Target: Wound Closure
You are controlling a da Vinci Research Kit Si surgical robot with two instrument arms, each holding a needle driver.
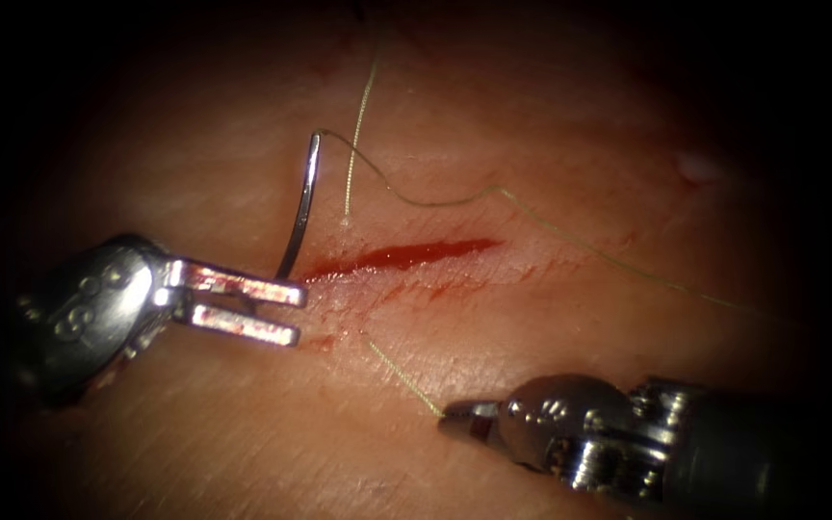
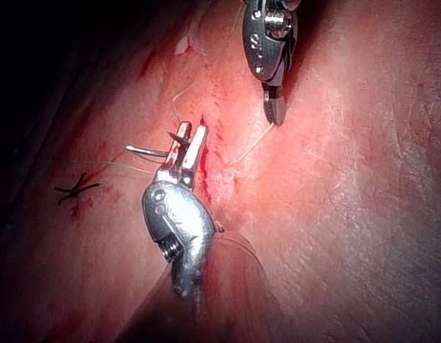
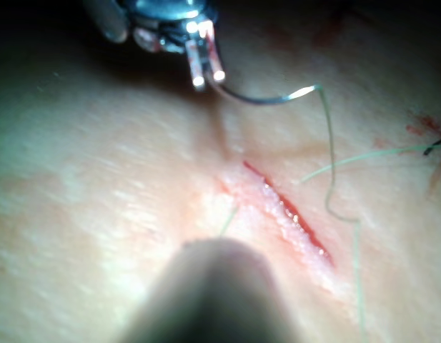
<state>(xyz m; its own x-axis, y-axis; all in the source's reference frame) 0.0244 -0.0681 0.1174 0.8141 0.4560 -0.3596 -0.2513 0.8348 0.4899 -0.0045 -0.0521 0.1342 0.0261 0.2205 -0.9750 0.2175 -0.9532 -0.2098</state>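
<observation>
The left arm's tool point(image 1: 272, 308) reaches in low with its wrist bent, its two fingers point(image 1: 243, 282) parted and lying roughly level, one just above the other; the needle point(image 1: 300, 207) sits by the tip of the upper finger, and whether it is gripped cannot be told. The right arm's tool point(image 1: 459, 419) lies opposite and well apart, its fingers pressed together on the thread point(image 1: 402, 377) at their tip.
</observation>
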